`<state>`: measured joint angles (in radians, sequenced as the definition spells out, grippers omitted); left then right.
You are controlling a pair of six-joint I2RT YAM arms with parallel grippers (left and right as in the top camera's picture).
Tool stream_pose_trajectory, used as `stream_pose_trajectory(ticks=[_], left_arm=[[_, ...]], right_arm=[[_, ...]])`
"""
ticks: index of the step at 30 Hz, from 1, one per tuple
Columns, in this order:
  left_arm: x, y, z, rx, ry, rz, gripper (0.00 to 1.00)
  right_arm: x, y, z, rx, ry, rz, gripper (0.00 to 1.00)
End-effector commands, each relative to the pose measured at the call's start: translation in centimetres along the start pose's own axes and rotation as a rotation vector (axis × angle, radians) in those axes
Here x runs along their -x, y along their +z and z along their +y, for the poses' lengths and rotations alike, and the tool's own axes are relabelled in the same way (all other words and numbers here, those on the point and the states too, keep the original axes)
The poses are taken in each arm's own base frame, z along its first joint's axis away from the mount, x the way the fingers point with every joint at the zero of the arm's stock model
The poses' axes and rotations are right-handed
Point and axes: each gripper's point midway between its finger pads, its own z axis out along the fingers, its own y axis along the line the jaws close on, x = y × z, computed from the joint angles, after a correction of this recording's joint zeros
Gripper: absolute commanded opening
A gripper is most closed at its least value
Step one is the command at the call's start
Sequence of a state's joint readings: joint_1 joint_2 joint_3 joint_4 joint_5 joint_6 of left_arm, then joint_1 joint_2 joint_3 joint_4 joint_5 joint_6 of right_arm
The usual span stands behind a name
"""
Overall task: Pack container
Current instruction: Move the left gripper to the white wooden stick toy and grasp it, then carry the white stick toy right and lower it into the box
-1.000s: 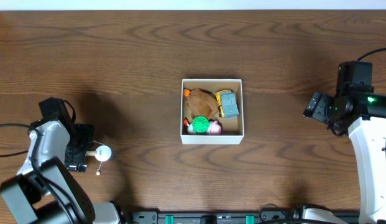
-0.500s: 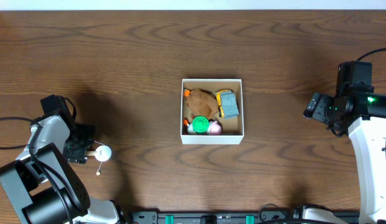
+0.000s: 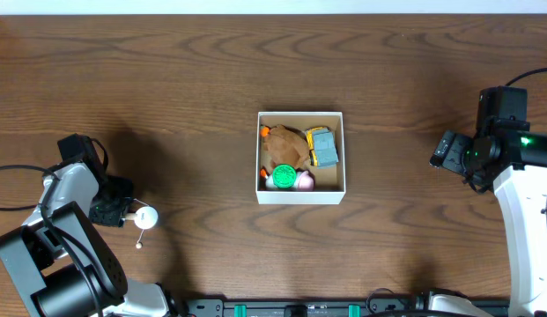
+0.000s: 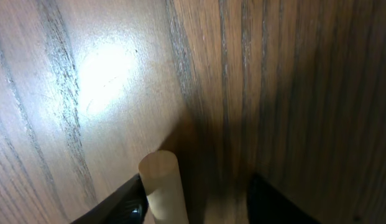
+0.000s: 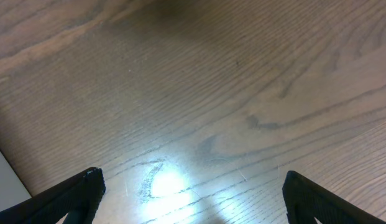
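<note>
The container [image 3: 299, 198], a white box with a tan inside, sits mid-table and holds a brown toy [image 3: 284, 145], a grey and yellow car [image 3: 322, 147], a green round piece [image 3: 284, 174] and a pink one [image 3: 303, 180]. At the left, a small toy [image 3: 145, 217] with a white ball and a wooden stick lies on the table. My left gripper [image 3: 120, 211] is low beside it. In the left wrist view the wooden peg [image 4: 161, 186] rests against one finger of the left gripper [image 4: 196, 193], with a gap to the other finger. My right gripper [image 3: 445, 150] [image 5: 193, 186] hovers open over bare wood at the far right.
The dark wooden table [image 3: 194, 88] fills most of the view. A black rail [image 3: 308, 308] with green clips runs along the front edge. Cables trail from both arms near the left and right edges.
The left gripper's jaws have narrowed around the toy's wooden peg and the wrist has barely moved. The right arm and the box contents have not moved.
</note>
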<state>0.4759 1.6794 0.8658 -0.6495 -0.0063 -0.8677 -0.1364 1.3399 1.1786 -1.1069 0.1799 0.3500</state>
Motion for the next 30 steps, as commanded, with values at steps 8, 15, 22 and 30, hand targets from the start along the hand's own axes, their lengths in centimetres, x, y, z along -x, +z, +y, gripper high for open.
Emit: stream_pose_trajectory(ticks=[8, 15, 22, 30], left_arm=[[-1.0, 1.7, 2.2, 0.096, 0.005, 0.039, 0.31], [-0.9, 1.5, 2.1, 0.089, 0.009, 0.033, 0.31], [0.0, -1.3, -0.5, -0.008, 0.116, -0.039, 0.11], [-2.9, -10.1, -6.4, -0.235, 0.374, -0.186, 0.06]], right_arm=[[-0.1, 0.2, -0.4, -0.012, -0.008, 0.007, 0.94], [0.0, 0.2, -0.3, -0.011, -0.008, 0.003, 0.95], [0.0, 0.2, -0.3, -0.011, -0.007, 0.003, 0.95], [0.0, 0.2, -0.3, -0.011, -0.007, 0.003, 0.95]])
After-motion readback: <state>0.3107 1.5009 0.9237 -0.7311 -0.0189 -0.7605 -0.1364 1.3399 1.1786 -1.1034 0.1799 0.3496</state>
